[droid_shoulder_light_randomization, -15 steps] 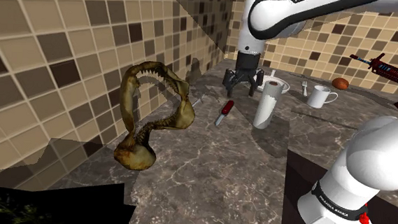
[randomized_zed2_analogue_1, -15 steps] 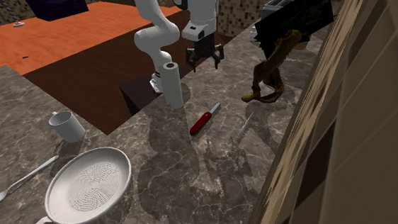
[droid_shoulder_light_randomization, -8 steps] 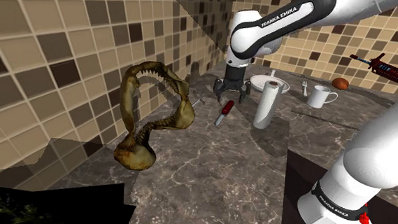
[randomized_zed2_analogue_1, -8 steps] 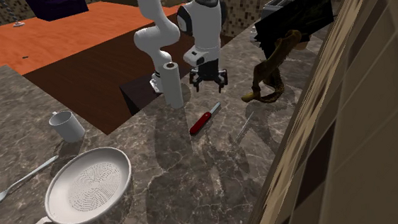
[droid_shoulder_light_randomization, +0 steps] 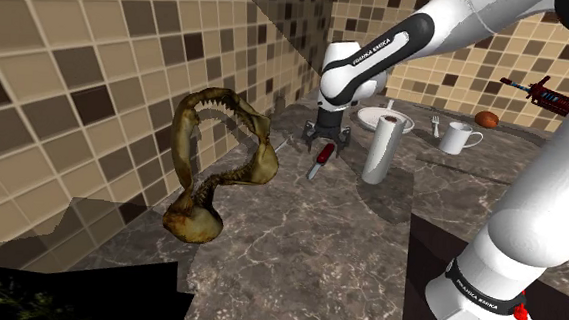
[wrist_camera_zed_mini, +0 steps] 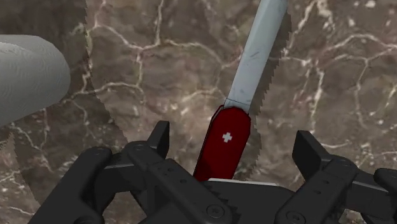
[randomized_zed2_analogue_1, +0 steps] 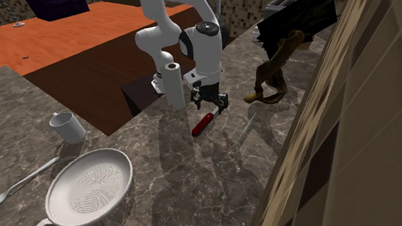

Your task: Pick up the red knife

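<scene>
Red handle, white cross, grey blade: the red knife [wrist_camera_zed_mini: 224, 145] lies flat on the dark marble counter [droid_shoulder_light_randomization: 298, 255], near the white paper roll [droid_shoulder_light_randomization: 381, 147] and between it and the gaping jawbone [droid_shoulder_light_randomization: 217, 161]. The black gripper [wrist_camera_zed_mini: 232, 141] hangs low right over the handle, fingers [wrist_camera_zed_mini: 158, 137] spread wide on either side and touching nothing. Beyond the roll in the shoulder view, a white mug [droid_shoulder_light_randomization: 461, 138] stands well apart from the action.
</scene>
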You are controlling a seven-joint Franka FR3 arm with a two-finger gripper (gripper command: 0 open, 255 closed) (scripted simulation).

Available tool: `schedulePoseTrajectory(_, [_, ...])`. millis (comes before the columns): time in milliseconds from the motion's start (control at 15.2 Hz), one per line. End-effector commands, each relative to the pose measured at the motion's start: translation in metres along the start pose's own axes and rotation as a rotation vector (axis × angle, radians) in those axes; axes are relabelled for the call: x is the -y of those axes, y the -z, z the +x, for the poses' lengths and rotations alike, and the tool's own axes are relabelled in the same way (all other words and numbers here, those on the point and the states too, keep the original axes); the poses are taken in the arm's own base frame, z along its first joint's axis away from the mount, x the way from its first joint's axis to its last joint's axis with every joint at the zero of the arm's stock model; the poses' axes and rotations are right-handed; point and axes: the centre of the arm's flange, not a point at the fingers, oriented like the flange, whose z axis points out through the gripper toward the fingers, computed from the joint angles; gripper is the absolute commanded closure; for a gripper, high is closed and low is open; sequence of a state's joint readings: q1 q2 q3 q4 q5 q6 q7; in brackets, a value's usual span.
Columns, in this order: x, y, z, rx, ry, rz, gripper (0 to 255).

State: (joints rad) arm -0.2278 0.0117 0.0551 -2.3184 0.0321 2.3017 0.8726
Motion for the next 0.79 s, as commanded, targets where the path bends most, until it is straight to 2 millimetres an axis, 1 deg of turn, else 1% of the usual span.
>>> schedulePoseTrajectory(0, [0.000, -0.013, 0.003, -0.001, -0.005, 0.000, 0])
schedulePoseTrajectory(198, [0.000, -0.028, 0.003, -0.001, -0.005, 0.000, 0])
schedulePoseTrajectory(330, [0.000, -0.032, 0.004, -0.001, -0.005, 0.000, 0])
schedulePoseTrajectory(396, [0.000, -0.032, 0.004, -0.001, -0.005, 0.000, 255])
schedulePoseTrajectory(726, [0.000, -0.032, 0.004, -0.001, -0.005, 0.000, 255])
